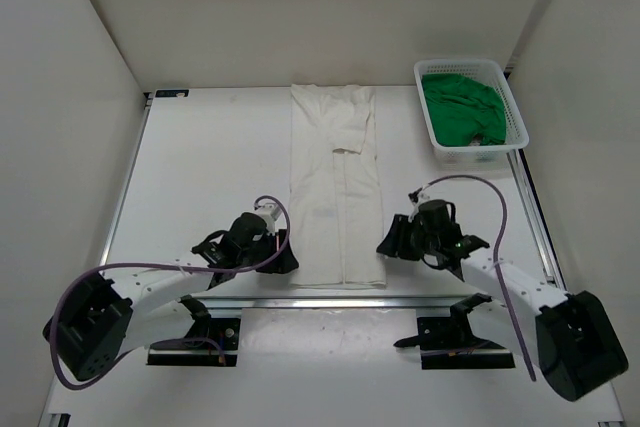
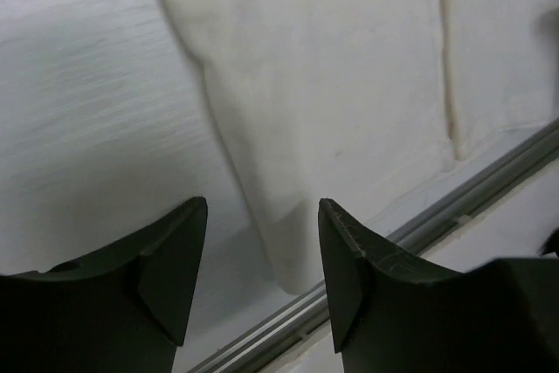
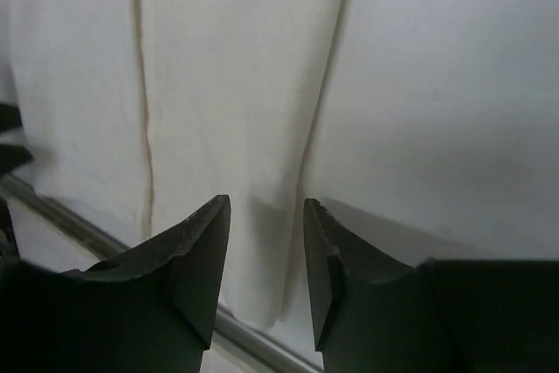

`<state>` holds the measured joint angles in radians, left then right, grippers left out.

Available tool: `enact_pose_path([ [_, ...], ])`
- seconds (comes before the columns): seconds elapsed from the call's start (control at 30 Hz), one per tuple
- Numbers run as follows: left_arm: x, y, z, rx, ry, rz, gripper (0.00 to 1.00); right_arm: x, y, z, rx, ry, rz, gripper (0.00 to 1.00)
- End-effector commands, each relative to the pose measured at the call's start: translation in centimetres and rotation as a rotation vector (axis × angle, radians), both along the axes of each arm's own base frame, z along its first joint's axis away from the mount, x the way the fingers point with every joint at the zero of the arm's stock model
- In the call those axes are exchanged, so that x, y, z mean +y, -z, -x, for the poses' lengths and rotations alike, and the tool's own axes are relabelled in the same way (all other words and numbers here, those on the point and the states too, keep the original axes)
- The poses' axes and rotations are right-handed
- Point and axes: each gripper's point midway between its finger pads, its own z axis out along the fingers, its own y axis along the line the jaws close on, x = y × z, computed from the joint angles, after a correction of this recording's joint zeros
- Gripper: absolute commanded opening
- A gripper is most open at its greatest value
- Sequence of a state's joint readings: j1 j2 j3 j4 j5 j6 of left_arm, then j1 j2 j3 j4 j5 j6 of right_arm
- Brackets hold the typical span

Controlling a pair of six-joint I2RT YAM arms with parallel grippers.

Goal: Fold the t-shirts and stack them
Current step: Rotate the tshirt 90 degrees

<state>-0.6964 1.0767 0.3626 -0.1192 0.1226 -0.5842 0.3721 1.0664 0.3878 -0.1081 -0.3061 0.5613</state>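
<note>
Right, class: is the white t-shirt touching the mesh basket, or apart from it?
Apart. The top view shows bare table between the white t-shirt and the mesh basket, which stands to its right.

The white cloth t-shirt (image 1: pixel 337 187) lies flat mid-way across the table (image 1: pixel 200 167), folded lengthwise into a long narrow strip; the bright green cloth t-shirt (image 1: pixel 458 107) sits crumpled inside the white plastic mesh basket (image 1: pixel 480 154), far right.

Top camera looks down; close wrist cameras seemingly both face the white t-shirt (image 1: pixel 337 197).
</note>
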Motion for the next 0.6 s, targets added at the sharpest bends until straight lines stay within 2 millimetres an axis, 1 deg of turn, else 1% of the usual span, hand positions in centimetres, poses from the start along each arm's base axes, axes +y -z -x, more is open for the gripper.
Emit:
enact_pose_path([
  [0.0, -0.6, 1.2, 1.8, 0.045, 0.031, 0.018, 0.65, -0.2, 1.8, 3.6, 0.067, 0.015, 0.047, 0.37],
  [0.03, -0.6, 1.5, 2.3, 0.057, 0.043, 0.015, 0.65, -0.3, 1.6, 4.0, 0.064, 0.021, 0.040, 0.37],
  [0.07, -0.7, 1.7, 2.6, 0.060, 0.051, 0.008, 0.62, -0.5, 1.7, 4.6, 0.063, 0.024, 0.025, 0.37],
  [0.1, -0.7, 1.8, 2.7, 0.059, 0.052, 0.005, 0.58, -1.0, 2.4, 5.2, 0.091, 0.043, 0.029, 0.37],
  [0.13, -0.8, 1.9, 3.1, 0.072, 0.058, 0.007, 0.58, -1.2, 2.6, 5.6, 0.088, 0.057, 0.015, 0.37],
  [0.17, -0.5, 2.2, 3.2, 0.073, 0.046, 0.001, 0.58, -1.3, 2.3, 5.6, 0.065, 0.058, 0.006, 0.38],
  [0.23, -0.6, 2.3, 3.5, 0.082, 0.050, 0.009, 0.57, -1.4, 3.1, 6.5, 0.099, 0.062, -0.022, 0.36],
  [0.27, -0.9, 2.5, 4.0, 0.091, 0.067, 0.003, 0.57, -1.3, 3.6, 7.2, 0.121, 0.044, -0.031, 0.35],
  [0.3, -1.1, 2.7, 4.5, 0.096, 0.090, -0.008, 0.57, -0.9, 3.6, 7.6, 0.127, 0.024, -0.046, 0.33],
  [0.33, -0.9, 3.0, 4.8, 0.108, 0.088, -0.020, 0.56, -0.5, 3.7, 8.2, 0.141, 0.006, -0.052, 0.32],
  [0.4, -0.8, 3.5, 5.7, 0.128, 0.108, -0.041, 0.56, -0.2, 3.9, 8.8, 0.144, -0.005, -0.046, 0.31],
  [0.47, -0.3, 4.0, 6.4, 0.147, 0.105, -0.041, 0.55, 0.3, 3.5, 8.9, 0.133, -0.016, -0.063, 0.30],
  [0.5, 0.0, 4.2, 6.4, 0.150, 0.096, -0.047, 0.56, 0.5, 3.4, 9.1, 0.140, -0.025, -0.073, 0.30],
  [0.57, 0.2, 4.3, 7.0, 0.157, 0.095, -0.044, 0.55, 0.6, 3.1, 9.1, 0.141, -0.028, -0.082, 0.28],
])
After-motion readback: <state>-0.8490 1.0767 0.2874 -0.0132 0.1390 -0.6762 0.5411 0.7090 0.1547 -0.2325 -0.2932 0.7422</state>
